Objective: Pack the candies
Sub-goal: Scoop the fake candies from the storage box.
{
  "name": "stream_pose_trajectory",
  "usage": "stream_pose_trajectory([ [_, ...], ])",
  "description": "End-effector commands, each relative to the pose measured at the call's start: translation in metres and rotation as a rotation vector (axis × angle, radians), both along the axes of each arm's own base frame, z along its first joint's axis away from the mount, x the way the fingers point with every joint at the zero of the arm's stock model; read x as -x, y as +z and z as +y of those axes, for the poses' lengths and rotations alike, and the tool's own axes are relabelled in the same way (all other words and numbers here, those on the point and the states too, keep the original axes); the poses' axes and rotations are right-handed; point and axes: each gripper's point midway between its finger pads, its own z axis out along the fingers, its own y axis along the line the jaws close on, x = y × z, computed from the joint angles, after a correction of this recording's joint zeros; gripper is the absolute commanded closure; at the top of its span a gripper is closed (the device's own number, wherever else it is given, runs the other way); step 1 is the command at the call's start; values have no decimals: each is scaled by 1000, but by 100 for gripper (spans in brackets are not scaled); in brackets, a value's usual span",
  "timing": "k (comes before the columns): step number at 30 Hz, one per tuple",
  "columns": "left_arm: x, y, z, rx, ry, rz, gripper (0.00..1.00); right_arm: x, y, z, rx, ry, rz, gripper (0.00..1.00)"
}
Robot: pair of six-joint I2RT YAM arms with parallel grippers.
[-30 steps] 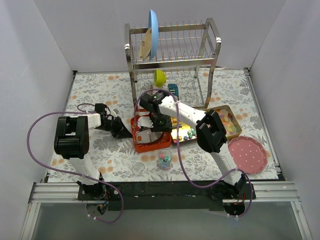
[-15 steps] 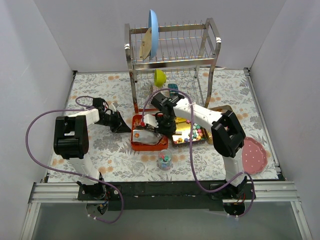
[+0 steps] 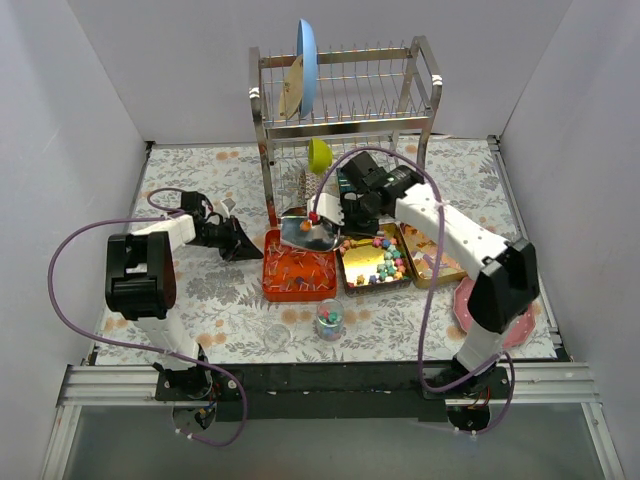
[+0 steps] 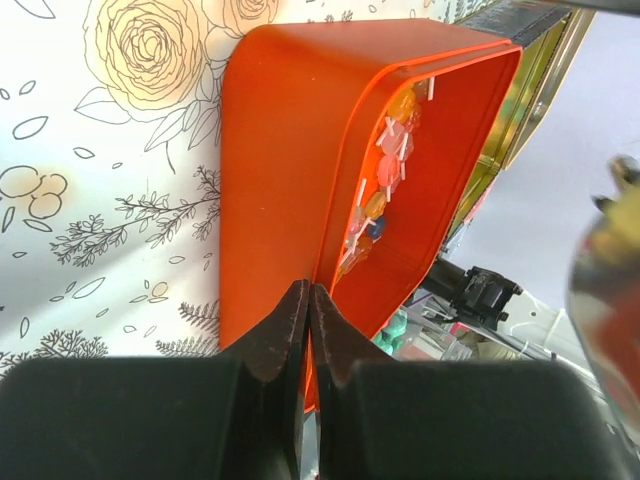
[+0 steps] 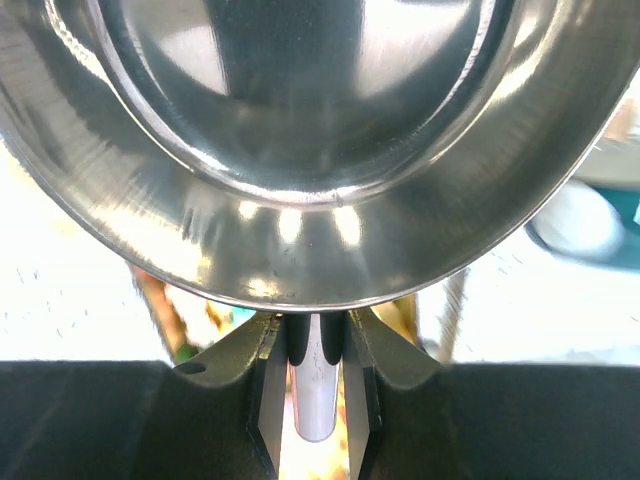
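Scoop [image 3: 308, 232], steel, is clamped by its handle in your right gripper [image 3: 345, 208]. The jaws are closed on the thin handle, and the wrist camera sees little but the bowl's shiny underside. The handle runs from the gripper out to its left and slightly toward the arm bases, so the bowl hangs on the gripper's left. It sits above the far edge of the orange tray [image 4: 270, 160]. One small bright orange spot shows on the bowl.

Many of the candies [image 3: 380, 262] lie in the orange tray, others in the gold tin [image 3: 360, 270], just below the gripper on its base side and beside the tray. More sit in a small glass [image 3: 329, 318], farther toward the bases, past the tray and tin. If the glass is where this load goes, the bowl must travel toward the bases across the tray, kept level so nothing rolls off.

Your left gripper [image 4: 308, 300] is pressed fully together and holds nothing. Its tips are at the tray's outer wall on the side away from the tin. I cannot tell whether they touch it. The right arm is clearly the nearer one to tin, scoop and glass.

A dish rack [image 3: 345, 100] stands just beyond the gripper, one leg near the bowl. An empty glass [image 3: 278, 337] stands left of the filled one. A pink plate [image 3: 462, 300] lies well to the right.
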Motion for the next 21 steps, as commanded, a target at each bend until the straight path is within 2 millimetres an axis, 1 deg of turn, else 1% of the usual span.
stream_pose_trajectory([
  [1,-16,34,3,5,-2,-137,96,13,40,-28,41,77,-141,99],
  [2,-17,36,4,3,0,-143,92,15,42,-33,67,109,-167,99],
  [3,-17,36,4,-1,1,-146,90,20,47,-43,91,121,-184,99],
  [5,-20,38,6,-13,10,-155,86,18,54,-57,151,146,-242,99],
  [6,-22,39,8,-16,14,-162,85,21,60,-64,166,156,-264,99],
  [8,-25,39,10,-23,23,-165,84,23,65,-74,221,179,-297,99],
  [9,-26,39,11,-26,28,-166,84,29,67,-81,245,206,-306,99],
  [11,-31,40,15,-35,44,-175,84,33,68,-88,295,238,-336,99],
  [12,-33,41,16,-42,46,-181,84,37,74,-93,314,269,-366,99],
  [13,-35,42,18,-45,52,-187,84,41,68,-98,360,295,-376,99],
  [14,-37,43,19,-49,54,-192,84,44,68,-100,378,311,-391,99],
  [15,-39,43,21,-57,60,-196,83,47,73,-104,388,323,-419,99],
  [16,-41,43,23,-64,67,-198,84,51,70,-107,430,358,-431,99],
  [19,-44,44,28,-82,79,-208,83,56,75,-112,479,391,-479,99],
  [21,-47,44,31,-91,85,-215,83,58,73,-118,525,404,-479,99],
])
